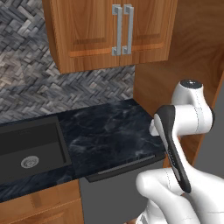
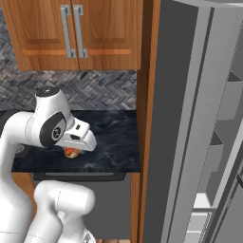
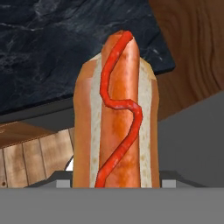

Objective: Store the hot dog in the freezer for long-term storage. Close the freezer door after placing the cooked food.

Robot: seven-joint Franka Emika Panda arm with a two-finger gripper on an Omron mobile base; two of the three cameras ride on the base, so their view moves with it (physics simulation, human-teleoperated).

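My gripper (image 2: pixel 72 150) is shut on the hot dog (image 3: pixel 116 118), an orange-red sausage with a ketchup squiggle in a tan bun, which stands up between the jaws in the hand view. From the right base view the hot dog (image 2: pixel 71 152) peeks out under the hand, held just above the black counter (image 2: pixel 109 142) near its right end. The freezer door (image 2: pixel 182 142) stands open at the right, its edge towards me and grey bins (image 2: pixel 227 102) on its inner face. White parts of the freezer (image 2: pixel 201 204) show at the lower right.
A wood side panel (image 2: pixel 146 118) separates the counter from the fridge. Wood wall cabinets (image 1: pixel 116 33) hang above the counter. A dark sink (image 1: pixel 28 146) is set in at the left, with a grey dishwasher front (image 1: pixel 113 192) below the counter edge.
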